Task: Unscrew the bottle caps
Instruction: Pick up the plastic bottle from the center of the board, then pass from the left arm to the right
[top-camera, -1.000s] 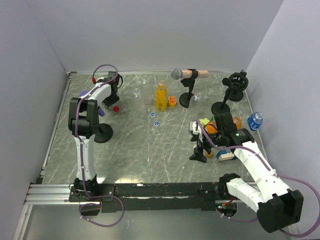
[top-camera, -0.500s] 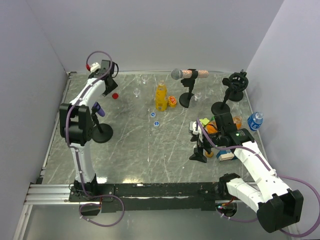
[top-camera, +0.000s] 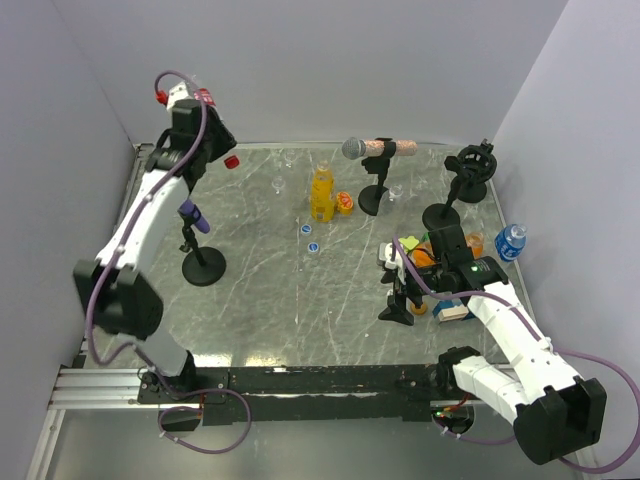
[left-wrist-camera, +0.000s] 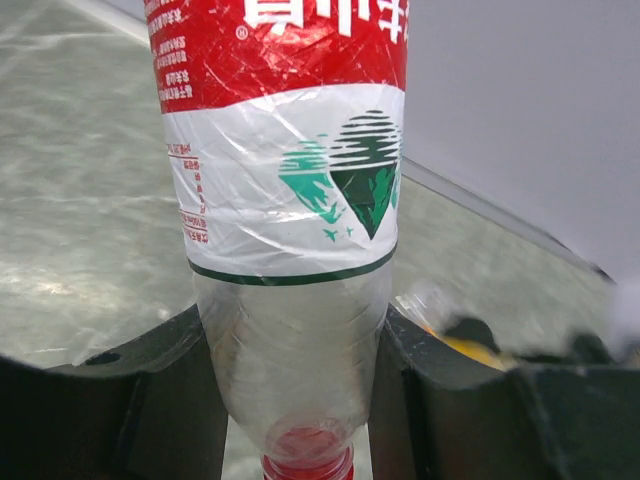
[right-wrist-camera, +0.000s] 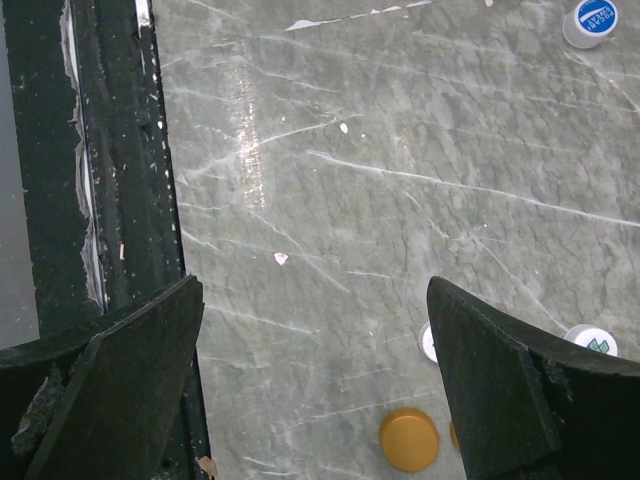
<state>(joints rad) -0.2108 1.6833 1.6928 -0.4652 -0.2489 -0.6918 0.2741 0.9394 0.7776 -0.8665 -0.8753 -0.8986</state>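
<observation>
Three bottles counted: yellow-orange bottle (top-camera: 321, 192), small blue-labelled bottle (top-camera: 511, 241), red-and-white-labelled bottle (left-wrist-camera: 290, 200). Two loose blue caps (going by the top view): farther cap (top-camera: 305, 229), nearer cap (top-camera: 314, 246). Four black stands: left stand (top-camera: 203, 268), middle stand (top-camera: 372, 200), two right stands (top-camera: 437, 215). One microphone (top-camera: 352, 149).

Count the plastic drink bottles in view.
3: a clear red-and-white-labelled bottle in the left gripper, a yellow-orange juice bottle at centre back, a small blue-labelled bottle at the far right. Others may be hidden.

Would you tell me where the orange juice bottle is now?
In the top view, the orange juice bottle stands toward the far edge, just left of the microphone stand.
</observation>
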